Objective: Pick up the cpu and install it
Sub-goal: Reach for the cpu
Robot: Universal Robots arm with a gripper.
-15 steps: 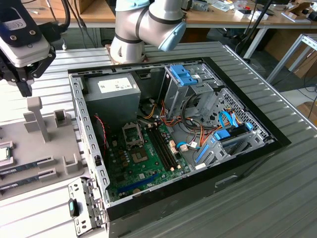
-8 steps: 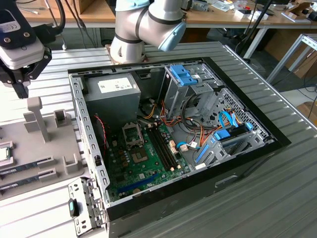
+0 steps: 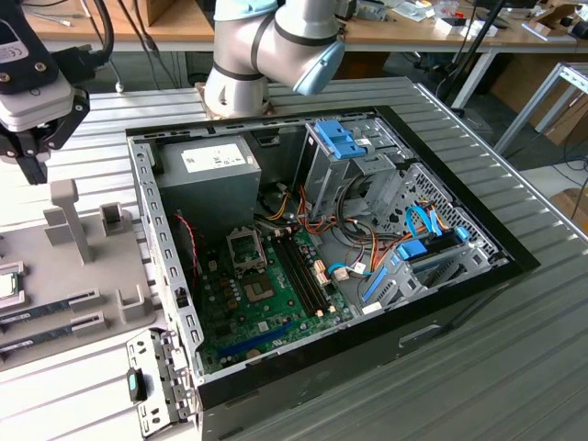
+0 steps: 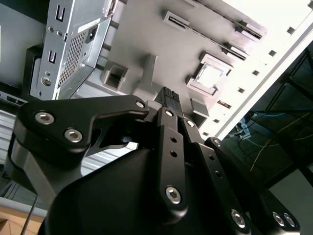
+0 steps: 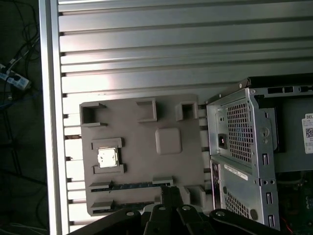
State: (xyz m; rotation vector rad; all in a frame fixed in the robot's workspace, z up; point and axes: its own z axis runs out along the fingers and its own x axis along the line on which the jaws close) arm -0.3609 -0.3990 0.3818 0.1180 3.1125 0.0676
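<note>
Gripper: black metal jaws pressed together, empty, hanging over your tray.
Cpu: shiny square, seated in a pocket of the matte grey tray.
Surface: ribbed aluminium table, with an open computer case beside the tray.
Room: wooden benches behind.

The cpu has a shiny silver top with a thin green edge, and its tray is plain matte grey. The table is pale grey metal, ribbed in parallel stripes. The gripper is black with bright silver screws. The computer case is black outside and bare grey steel inside. The motherboard is green, the power supply grey with a white label, the drive clips blue, and the cables orange, red and blue. The arm is light grey with a pale blue cap.
</note>
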